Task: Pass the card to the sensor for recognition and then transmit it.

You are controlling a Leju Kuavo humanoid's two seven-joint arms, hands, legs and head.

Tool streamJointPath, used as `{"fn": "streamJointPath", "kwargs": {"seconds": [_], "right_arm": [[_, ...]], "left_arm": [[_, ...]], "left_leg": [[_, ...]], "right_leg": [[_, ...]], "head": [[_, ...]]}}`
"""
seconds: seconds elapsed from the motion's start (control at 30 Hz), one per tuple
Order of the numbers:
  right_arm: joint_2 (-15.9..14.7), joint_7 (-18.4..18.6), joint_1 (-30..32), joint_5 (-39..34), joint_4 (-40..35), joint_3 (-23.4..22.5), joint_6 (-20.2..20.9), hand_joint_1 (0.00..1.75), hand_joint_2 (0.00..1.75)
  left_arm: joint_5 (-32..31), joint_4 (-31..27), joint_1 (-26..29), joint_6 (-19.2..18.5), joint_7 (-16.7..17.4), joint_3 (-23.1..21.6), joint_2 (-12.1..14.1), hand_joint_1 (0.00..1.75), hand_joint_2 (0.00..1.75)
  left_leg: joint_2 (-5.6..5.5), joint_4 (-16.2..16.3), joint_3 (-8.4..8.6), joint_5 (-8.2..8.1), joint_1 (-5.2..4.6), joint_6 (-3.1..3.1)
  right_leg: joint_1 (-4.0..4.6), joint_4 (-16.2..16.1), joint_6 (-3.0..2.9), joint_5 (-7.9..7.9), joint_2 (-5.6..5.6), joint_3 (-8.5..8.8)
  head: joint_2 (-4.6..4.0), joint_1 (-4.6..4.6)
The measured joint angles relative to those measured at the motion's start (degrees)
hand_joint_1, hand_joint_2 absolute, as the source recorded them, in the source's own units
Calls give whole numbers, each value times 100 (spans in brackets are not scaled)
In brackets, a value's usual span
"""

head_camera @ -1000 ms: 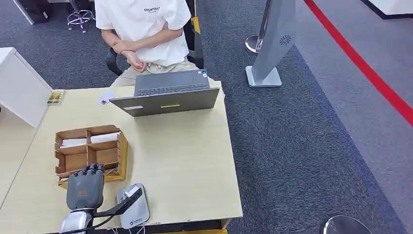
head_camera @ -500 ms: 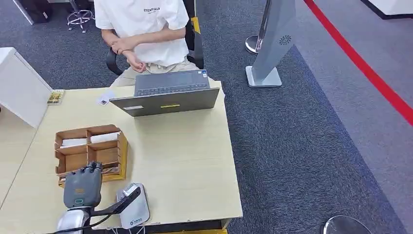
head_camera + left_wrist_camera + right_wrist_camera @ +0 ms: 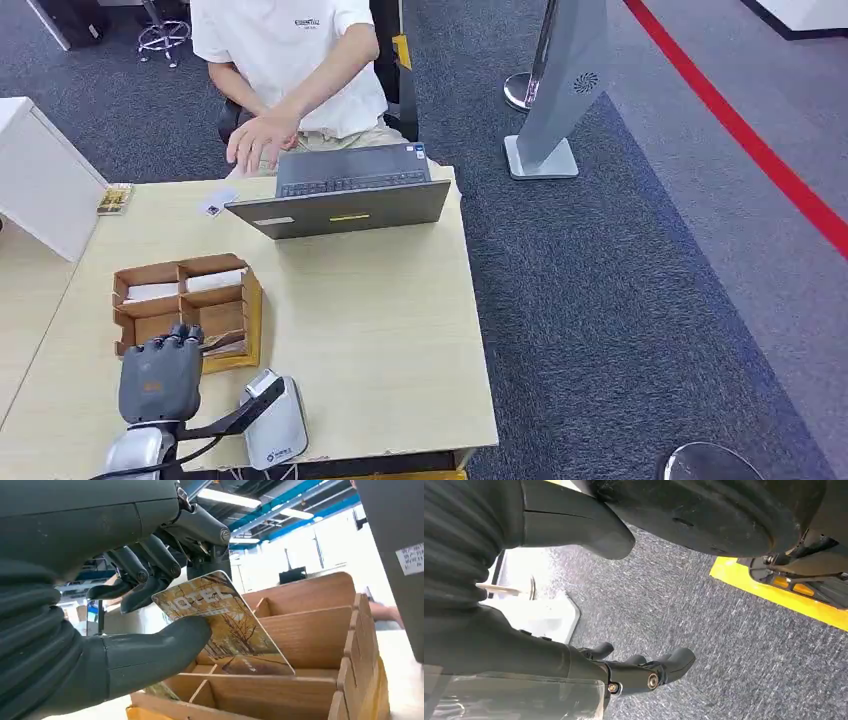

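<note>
My left hand [image 3: 160, 380] hovers over the near end of the wooden compartment box [image 3: 185, 305] at the table's front left. In the left wrist view its thumb and fingers pinch a yellow hotel card [image 3: 235, 630], tilted above the box's near compartments [image 3: 310, 635]. The grey card sensor [image 3: 275, 432] lies on the table just right of that hand, near the front edge. My right hand [image 3: 644, 672] hangs over grey carpet, fingers loosely bent and holding nothing.
A person sits behind the open laptop [image 3: 340, 195] with one hand [image 3: 258, 140] stretched out over the table's far edge. A small card [image 3: 212, 205] lies left of the laptop. White cards [image 3: 215, 281] fill the box's far compartments. A white cabinet [image 3: 40, 180] stands at the left.
My left hand has risen slightly over the box, still holding the card. The person has unfolded their arms and stretched one hand forward.
</note>
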Motion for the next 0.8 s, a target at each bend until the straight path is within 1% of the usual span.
{"fn": "streamJointPath", "kwargs": {"seconds": [0.03,0.13,0.23,0.3,0.33,0.4,0.47,0.53,0.67,0.8], "right_arm": [[0,0,0,-33,0,-20,-4,0,175],[0,2,5,-92,0,-67,-22,0,175],[0,20,7,-138,0,-133,-37,0,175],[0,20,8,-142,0,-175,-44,0,175],[0,20,9,-144,0,-186,-44,0,175],[0,20,10,-142,0,-205,-42,0,175],[0,18,10,-136,0,-212,-37,0,175],[0,-4,13,-54,0,-214,2,0,175],[2,-15,-6,92,0,-210,28,0,175],[2,20,-4,179,0,-190,46,0,175]], "left_arm": [[0,-70,16,-118,29,-50,28,175,175],[-2,-467,107,-591,105,-251,232,175,175],[83,-988,170,-979,214,-490,652,175,175],[333,-1329,157,-1171,221,-553,971,175,175],[453,-1495,129,-1237,241,-553,1146,175,175],[570,-1726,38,-1293,275,-553,1395,175,175],[635,-1881,-38,-1350,280,-555,1562,175,175],[669,-1945,-288,-1320,339,-546,1714,175,175],[612,-1840,-977,-1215,339,-397,1729,175,175],[408,-1553,-1260,-926,345,-334,1661,175,175]], "left_leg": [[0,0,0,0,0,0],[0,0,0,0,1,0],[1,0,0,0,3,0],[1,-1,1,0,3,-1],[1,-1,1,0,4,-1],[1,-1,2,1,5,-2],[1,-1,4,3,4,-4],[-4,-1,4,6,5,-3],[-13,-1,12,9,2,-2],[-12,0,13,9,1,-2]], "right_leg": [[0,0,0,0,0,0],[0,0,0,0,1,-1],[2,0,0,0,1,-3],[2,1,0,0,1,-4],[3,2,-1,0,2,-4],[3,4,-1,0,0,-2],[3,5,-1,0,1,-1],[3,4,-2,1,-6,0],[1,4,-2,2,-15,16],[1,4,-2,2,-12,15]], "head": [[2,0],[2,-2],[2,0],[2,-2],[2,0],[0,2],[2,-2],[2,2],[0,0],[0,2]]}}
